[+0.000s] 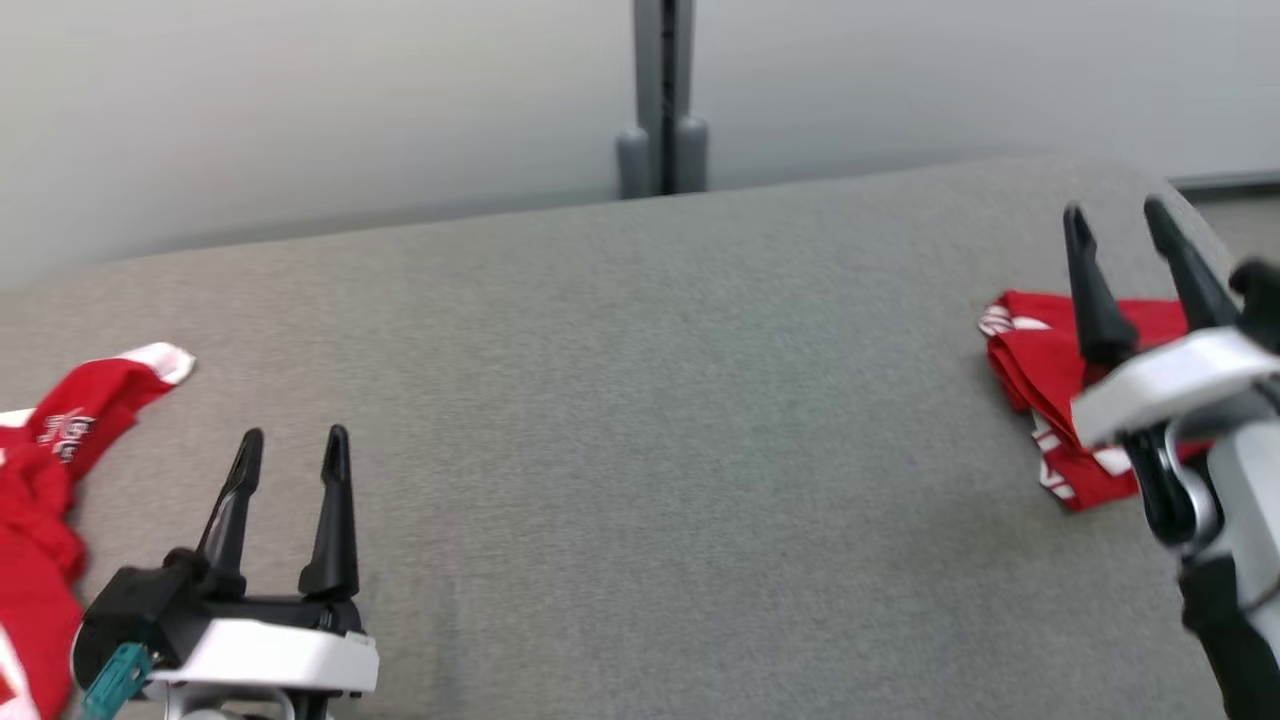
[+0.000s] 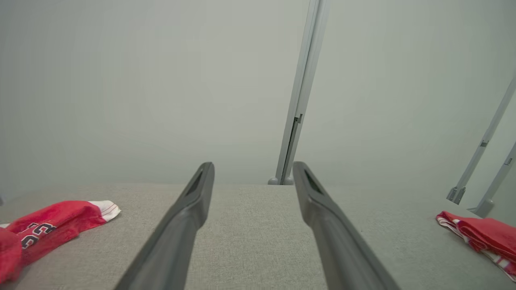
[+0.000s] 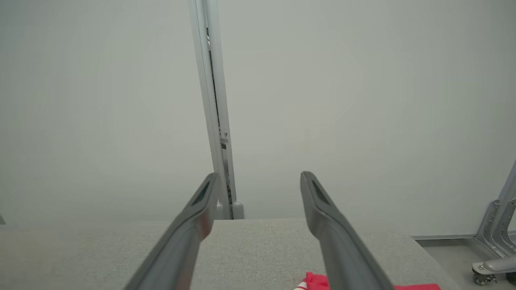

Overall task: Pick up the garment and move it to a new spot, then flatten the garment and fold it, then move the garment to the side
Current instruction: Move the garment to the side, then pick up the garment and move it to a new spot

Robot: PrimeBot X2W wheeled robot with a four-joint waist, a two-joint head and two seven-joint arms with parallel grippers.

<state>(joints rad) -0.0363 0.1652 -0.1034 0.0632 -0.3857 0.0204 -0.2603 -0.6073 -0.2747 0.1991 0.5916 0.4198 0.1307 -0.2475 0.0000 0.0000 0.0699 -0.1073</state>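
The folded red garment (image 1: 1035,350) (white trim showing) lies under the right gripper (image 1: 1114,207), near its finger bases; its fingers are spread apart, holding nothing.

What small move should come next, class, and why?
Probably draw the right gripper back: it hangs open over the folded red garment, which lies at the right edge of the grey surface. The crumpled red garment beside the open left gripper likely comes next.
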